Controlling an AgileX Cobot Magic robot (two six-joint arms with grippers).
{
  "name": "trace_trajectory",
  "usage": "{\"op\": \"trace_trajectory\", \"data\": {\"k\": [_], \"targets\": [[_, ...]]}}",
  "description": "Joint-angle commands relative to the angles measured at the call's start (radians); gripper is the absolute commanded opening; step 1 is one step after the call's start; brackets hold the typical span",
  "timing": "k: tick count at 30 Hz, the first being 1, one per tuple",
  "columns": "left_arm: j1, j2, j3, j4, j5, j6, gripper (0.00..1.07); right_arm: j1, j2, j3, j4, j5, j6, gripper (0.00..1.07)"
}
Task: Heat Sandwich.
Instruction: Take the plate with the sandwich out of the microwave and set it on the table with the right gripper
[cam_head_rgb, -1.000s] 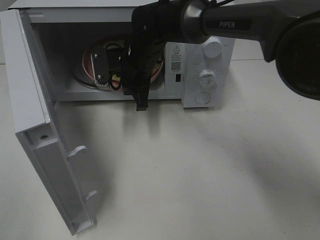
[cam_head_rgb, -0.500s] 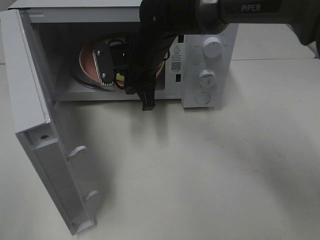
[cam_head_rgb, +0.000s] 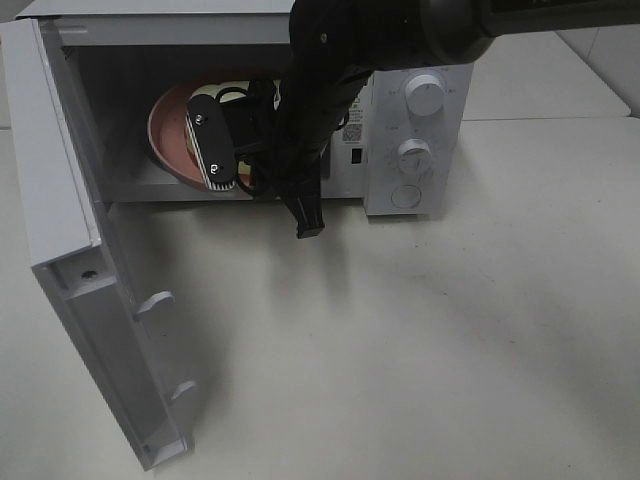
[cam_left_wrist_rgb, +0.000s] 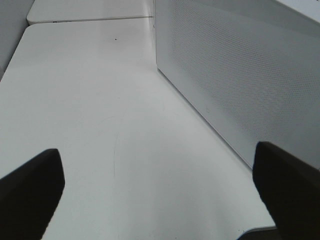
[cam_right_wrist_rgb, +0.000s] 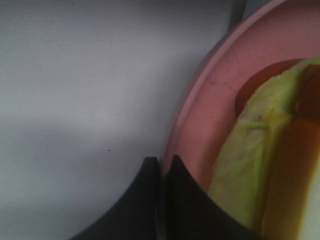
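Sandwich (cam_right_wrist_rgb: 250, 165): lies on the pink plate (cam_right_wrist_rgb: 220, 100), inside the microwave (cam_head_rgb: 415, 130). My right wrist view shows its yellow-green layer and an orange-tan edge close to the plate's rim.
Pink plate: in the left half of the oven cavity, close to the front opening. From the high view it looks tipped, though I cannot tell whether it is clear of the cavity floor.
Right fingers (cam_right_wrist_rgb: 161, 167): pinched together on the rim of the pink plate, one tip on each side of it. They touch only the plate, not the sandwich.
Right arm (cam_head_rgb: 330, 70): reaches down from the upper right into the open cavity. Its black body hides the middle of the plate in the high view.
Left fingers (cam_left_wrist_rgb: 157, 152): spread as wide as they go, with nothing between them. Only the two dark tips show.
Left side: I hang over bare tabletop (cam_left_wrist_rgb: 90, 100), with a perforated white wall (cam_left_wrist_rgb: 240, 75) of the microwave just beside me.
Door (cam_head_rgb: 70, 250): swung fully open on the left, its inner face with two small hooks turned to the right.
Control panel: two white dials (cam_head_rgb: 427, 95) and a round button (cam_head_rgb: 406, 196) at the oven's right end.
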Motion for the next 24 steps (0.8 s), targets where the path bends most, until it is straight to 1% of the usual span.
{"op": "trace_trajectory", "data": {"k": [1,2,4,7,8,11,12,14,16,17,24], "targets": [[0.001,-0.02,0.004,0.0,-0.008,-0.006,0.98,-0.001,-0.054,0.046,-0.002,-0.024,-0.003,0.0],[0.001,-0.02,0.004,0.0,-0.008,-0.006,0.98,-0.001,-0.054,0.046,-0.002,-0.024,-0.003,0.0],[0.001,-0.02,0.004,0.0,-0.008,-0.006,0.98,-0.001,-0.088,0.093,-0.002,-0.039,-0.003,0.0],[0.001,-0.02,0.004,0.0,-0.008,-0.006,0.98,0.001,-0.111,0.124,-0.002,-0.047,-0.003,0.0],[0.001,-0.02,0.004,0.0,-0.008,-0.006,0.98,0.01,-0.133,0.159,-0.003,-0.056,-0.003,0.0],[0.001,-0.02,0.004,0.0,-0.008,-0.006,0.98,0.015,-0.166,0.206,-0.002,-0.083,-0.007,0.0],[0.001,-0.02,0.004,0.0,-0.008,-0.006,0.98,0.015,-0.166,0.206,-0.002,-0.083,-0.007,0.0],[0.001,-0.02,0.004,0.0,-0.008,-0.006,0.98,0.023,-0.194,0.248,-0.002,-0.097,-0.015,0.0],[0.001,-0.02,0.004,0.0,-0.008,-0.006,0.98,0.03,-0.201,0.258,-0.001,-0.098,-0.017,0.0],[0.001,-0.02,0.004,0.0,-0.008,-0.006,0.98,0.037,-0.223,0.284,-0.002,-0.099,-0.025,0.0],[0.001,-0.02,0.004,0.0,-0.008,-0.006,0.98,0.062,-0.28,0.354,-0.001,-0.09,-0.029,0.0]]}}
